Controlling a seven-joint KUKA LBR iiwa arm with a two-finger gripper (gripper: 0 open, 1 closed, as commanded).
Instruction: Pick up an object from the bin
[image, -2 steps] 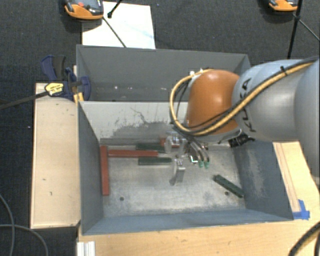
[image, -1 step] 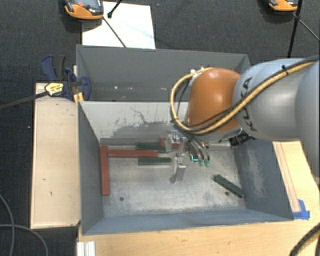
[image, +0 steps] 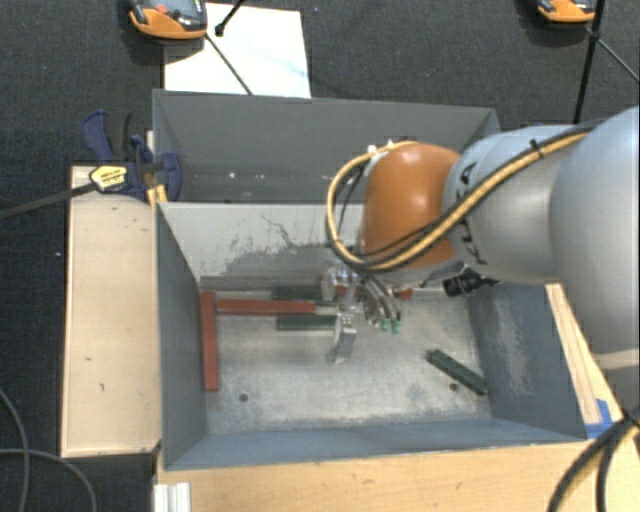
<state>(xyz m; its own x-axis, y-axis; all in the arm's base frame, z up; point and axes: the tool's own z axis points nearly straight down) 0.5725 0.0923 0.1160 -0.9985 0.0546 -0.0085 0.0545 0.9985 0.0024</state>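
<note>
Grey sheet metal makes the bin (image: 185, 330); its floor is dull, scratched and a little dusty. The arm (image: 560, 200) with its smooth orange cover (image: 405, 200) reaches low into the bin, and the jaws hang close above the floor near the middle. I cannot tell whether the jaws are spread or pressed together, and I see nothing between them, so I judge that the pick is not yet done: the grasp and the lift are left.

Just beside the jaws, on the side away from the arm, ends a short dark green stick (image: 298, 323), flat and straight; whether it touches them I cannot tell. A second green stick (image: 298, 293) lies a little beyond it. Farther from the jaws lie two straight red bars, matte with square edges. On the other side of the jaws, well apart, lies a tilted dark green bar (image: 457, 371).
</note>
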